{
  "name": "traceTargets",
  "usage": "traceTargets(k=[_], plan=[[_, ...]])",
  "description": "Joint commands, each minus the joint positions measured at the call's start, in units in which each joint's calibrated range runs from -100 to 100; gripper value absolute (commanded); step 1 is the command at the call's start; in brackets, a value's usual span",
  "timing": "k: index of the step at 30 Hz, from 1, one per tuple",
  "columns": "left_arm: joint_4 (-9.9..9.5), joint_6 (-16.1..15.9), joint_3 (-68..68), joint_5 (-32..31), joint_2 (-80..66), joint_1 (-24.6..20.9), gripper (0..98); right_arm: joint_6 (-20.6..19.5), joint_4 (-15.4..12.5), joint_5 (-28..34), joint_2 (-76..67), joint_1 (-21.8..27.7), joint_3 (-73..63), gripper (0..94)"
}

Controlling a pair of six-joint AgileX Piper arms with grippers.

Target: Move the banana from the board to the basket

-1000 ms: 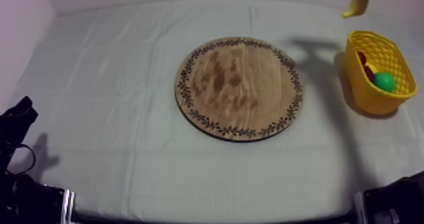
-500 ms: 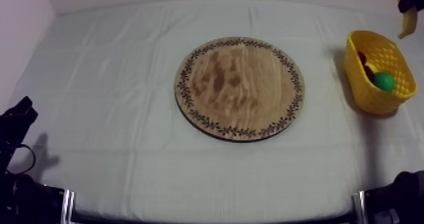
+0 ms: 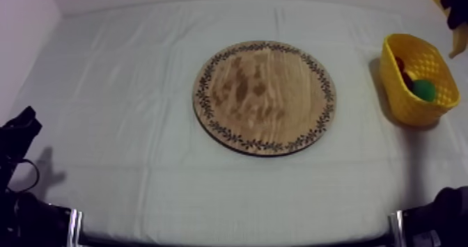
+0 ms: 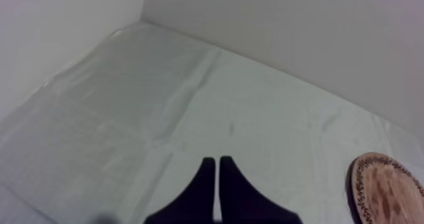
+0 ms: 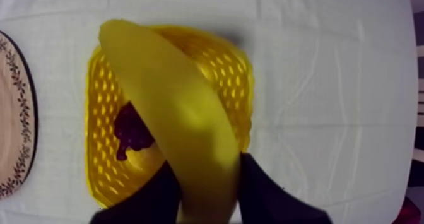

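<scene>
Yellow banana [image 5: 176, 125] right over the yellow basket [image 5: 100, 152]
right claw [image 5: 208, 182] is clamped on it, left claw [image 4: 217, 166] pinched together above the table [image 4: 158, 113]

Yellow banana [image 5: 170, 125] aloft, aslant over the yellow basket [image 5: 101, 144]; round patterned-rim wooden board [image 3: 264, 97] well apart.

No legible text or markings.
</scene>
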Motion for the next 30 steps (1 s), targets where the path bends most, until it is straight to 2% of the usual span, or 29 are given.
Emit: traceTargets(k=[1, 15, 21, 25, 30], plan=[[-0.01, 0.00, 0.03, -0.01, 0.02, -0.02, 0.1, -0.14, 0.23, -1.02, 0.91, 0.28, 2.43, 25.1], [-0.01, 0.00, 0.03, -0.01, 0.02, -0.02, 0.1, -2.65, 1.54, -10.07, 11.81, 0.18, 10.66, 22.9], [-0.01, 0.00, 0.03, -0.01, 0.02, -0.02, 0.1, -3.17, 1.88, -11.33, 16.37, -0.65, 11.50, 23.8], [-0.01, 0.00, 0.03, -0.01, 0.02, -0.02, 0.1, -3.68, 1.47, -12.17, 18.62, -1.24, 11.23, 30.7], [-0.01, 0.00, 0.03, -0.01, 0.02, -0.02, 0.1, -4.63, 0.33, -11.78, 19.93, -1.60, 9.25, 50.3]])
